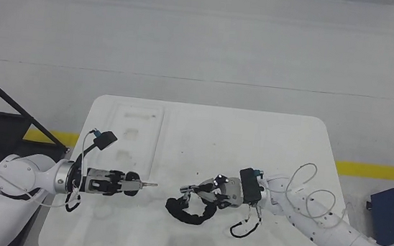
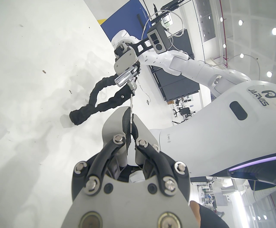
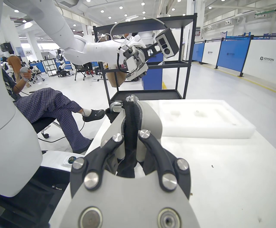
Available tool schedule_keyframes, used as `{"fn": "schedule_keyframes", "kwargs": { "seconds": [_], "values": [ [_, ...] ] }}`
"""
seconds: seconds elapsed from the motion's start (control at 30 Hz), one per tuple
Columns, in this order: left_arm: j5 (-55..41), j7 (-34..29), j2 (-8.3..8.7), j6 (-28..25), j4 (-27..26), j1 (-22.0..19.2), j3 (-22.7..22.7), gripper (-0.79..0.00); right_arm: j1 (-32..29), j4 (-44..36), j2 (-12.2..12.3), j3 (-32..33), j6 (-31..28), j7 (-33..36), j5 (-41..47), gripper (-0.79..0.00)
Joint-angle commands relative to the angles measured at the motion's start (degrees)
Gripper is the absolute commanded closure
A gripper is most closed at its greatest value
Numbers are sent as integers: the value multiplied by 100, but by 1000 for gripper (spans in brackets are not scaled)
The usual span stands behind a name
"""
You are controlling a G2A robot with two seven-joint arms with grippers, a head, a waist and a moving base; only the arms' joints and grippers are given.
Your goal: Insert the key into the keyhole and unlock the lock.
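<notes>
My left gripper is shut on a thin metal key, whose blade sticks out past the fingertips toward the lock. In the top view this gripper sits left of centre, with a gap between the key tip and the lock. The lock has a chrome cylinder and a black fabric-sleeved loop. My right gripper is shut on the lock next to the cylinder, and the loop droops onto the table. In the right wrist view the black sleeve runs between that gripper's fingers.
A white foam tray with shallow recesses lies on the white table behind the left gripper, also seen as the tray. A black shelf cart stands beyond the table edge. Loose cables trail along the right arm.
</notes>
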Motion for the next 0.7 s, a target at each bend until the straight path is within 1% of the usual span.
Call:
{"fn": "schedule_keyframes", "kwargs": {
  "seconds": [0.0, 0.03, 0.1, 0.13, 0.2, 0.3, 0.43, 0.57, 0.63, 0.67],
  "values": [
    [0, 0, 0, 0, 0, 0, 0, 0, 0, 0, 0, 0, 1, -1, 0, 0],
    [0, 0, 0, 0, 0, 0, 0, 0, -6, -10, -1, 13, 49, 32, -3, 0],
    [0, 0, 0, 0, 0, 0, 0, 0, -3, -216, -5, 106, 365, 311, -228, 0],
    [0, 0, 0, 0, 0, 0, 0, 0, -27, -350, -7, 158, 492, 191, -345, 0],
    [0, 0, 0, 0, 0, 0, 0, 0, -69, -532, -6, 220, 701, -321, -827, 0],
    [0, 0, 0, 0, 0, 0, 0, 0, -132, -516, -3, 232, 1158, -1155, -1650, 0],
    [0, 0, 0, 0, 0, 0, 0, 0, -218, -469, 1, 145, 1874, -1872, -1812, 0],
    [0, 0, 0, 0, 0, 0, 0, 0, -141, -467, 42, -65, 2377, -2376, -1899, 0],
    [0, 0, 0, 0, 0, 0, 0, 0, -96, -493, 60, -198, 2585, -2585, -1783, 0],
    [0, 0, 0, 0, 0, 0, 0, 0, -106, -598, 58, -280, 2738, -2738, -1586, 0]
  ]
}}
